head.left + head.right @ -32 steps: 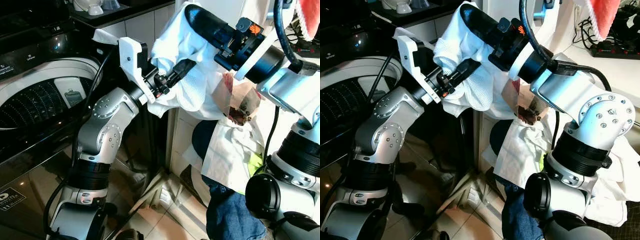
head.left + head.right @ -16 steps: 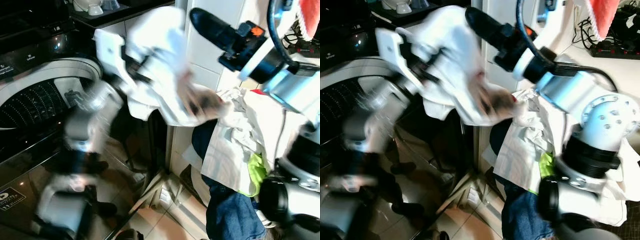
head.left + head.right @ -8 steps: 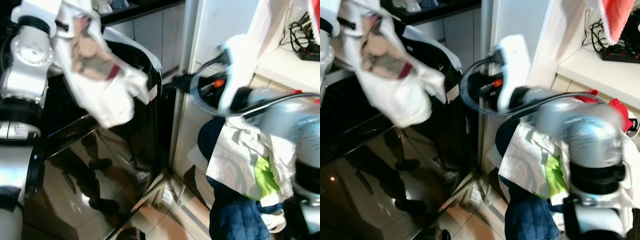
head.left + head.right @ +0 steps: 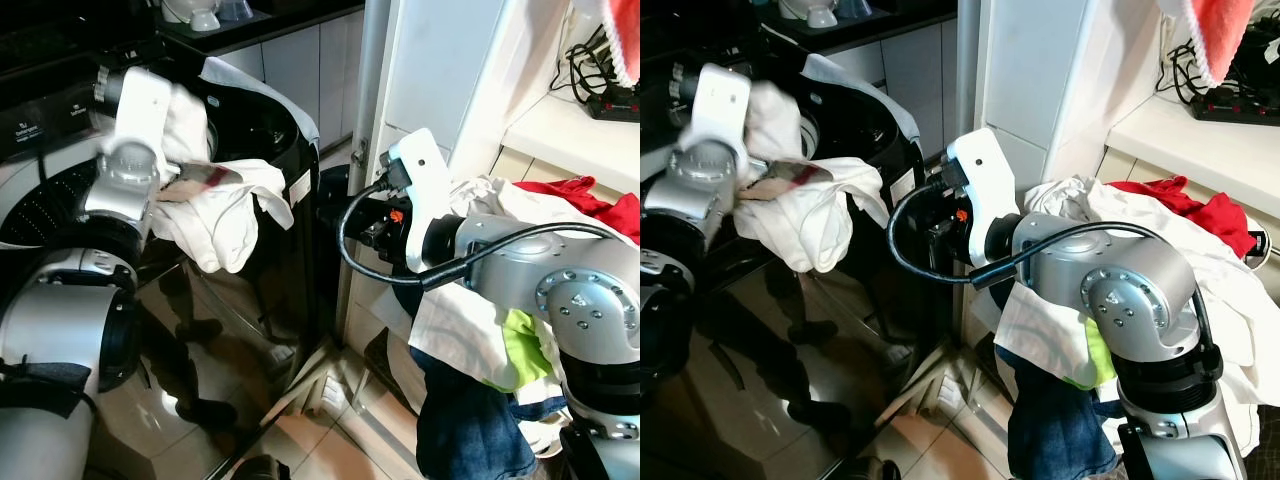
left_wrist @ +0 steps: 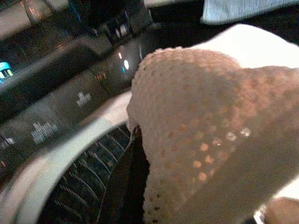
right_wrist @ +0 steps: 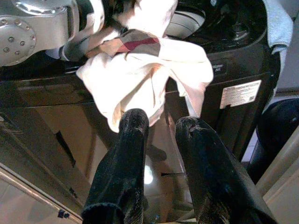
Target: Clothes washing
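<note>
Legible text is scarce. The washing machine (image 4: 270, 130) carries a white rectangular label (image 6: 240, 94) on its dark side panel, with rows of small print and what looks like a barcode; nothing on it can be read. The same label shows as a small white patch on the machine's side in the left eye view, also unreadable. The control panel (image 4: 40, 95) behind the drum opening bears two short lines of small white lettering, too small to make out. In the left wrist view, pale markings and lit indicators sit on the control panel, blurred beyond reading. No brand name or number is decipherable anywhere.
</note>
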Tool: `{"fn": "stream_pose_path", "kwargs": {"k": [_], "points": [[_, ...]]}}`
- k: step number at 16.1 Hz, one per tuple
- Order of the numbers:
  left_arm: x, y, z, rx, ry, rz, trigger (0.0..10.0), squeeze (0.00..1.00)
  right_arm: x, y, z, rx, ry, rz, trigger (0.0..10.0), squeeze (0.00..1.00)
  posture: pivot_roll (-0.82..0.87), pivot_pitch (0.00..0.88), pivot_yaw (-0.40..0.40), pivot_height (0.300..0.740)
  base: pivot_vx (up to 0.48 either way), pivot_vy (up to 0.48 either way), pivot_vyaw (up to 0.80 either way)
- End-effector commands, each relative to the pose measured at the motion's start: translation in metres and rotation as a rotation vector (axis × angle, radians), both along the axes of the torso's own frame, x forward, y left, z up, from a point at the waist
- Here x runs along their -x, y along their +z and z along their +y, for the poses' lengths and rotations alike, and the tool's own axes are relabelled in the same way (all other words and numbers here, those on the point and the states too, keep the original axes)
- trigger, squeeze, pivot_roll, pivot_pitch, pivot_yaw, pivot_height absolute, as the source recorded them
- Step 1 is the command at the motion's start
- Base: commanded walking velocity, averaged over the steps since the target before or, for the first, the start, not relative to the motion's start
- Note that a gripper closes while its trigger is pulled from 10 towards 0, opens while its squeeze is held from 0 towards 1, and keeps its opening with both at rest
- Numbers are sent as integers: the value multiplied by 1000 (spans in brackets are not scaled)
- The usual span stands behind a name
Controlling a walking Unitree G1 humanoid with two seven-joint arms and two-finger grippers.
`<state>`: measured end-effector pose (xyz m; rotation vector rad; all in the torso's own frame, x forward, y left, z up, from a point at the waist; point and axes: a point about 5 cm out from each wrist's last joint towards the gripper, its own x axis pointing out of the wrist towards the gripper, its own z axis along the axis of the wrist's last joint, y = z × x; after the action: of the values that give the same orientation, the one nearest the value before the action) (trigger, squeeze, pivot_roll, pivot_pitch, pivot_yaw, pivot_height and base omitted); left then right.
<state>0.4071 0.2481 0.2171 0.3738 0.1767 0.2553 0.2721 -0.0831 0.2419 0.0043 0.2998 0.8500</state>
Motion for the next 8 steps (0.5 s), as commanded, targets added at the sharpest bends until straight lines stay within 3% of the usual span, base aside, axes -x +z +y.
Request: {"fn": "stream_pose_path", "kwargs": {"k": [1,4,8], "points": [[0,3,3,28,1,1,10000,1000,3,2,1,8,7,-14,10000,0,-15,0,77,740,0,0,0],[1,3,7,156,5,-7,10000,1000,5,-1,1,4,7,-6,10000,0,-12,0,79,740,0,0,0],[8,2,22,167,-11,13,10000,1000,3,-4,2,-9,6,10,10000,0,32,0,41,740,0,0,0]]}}
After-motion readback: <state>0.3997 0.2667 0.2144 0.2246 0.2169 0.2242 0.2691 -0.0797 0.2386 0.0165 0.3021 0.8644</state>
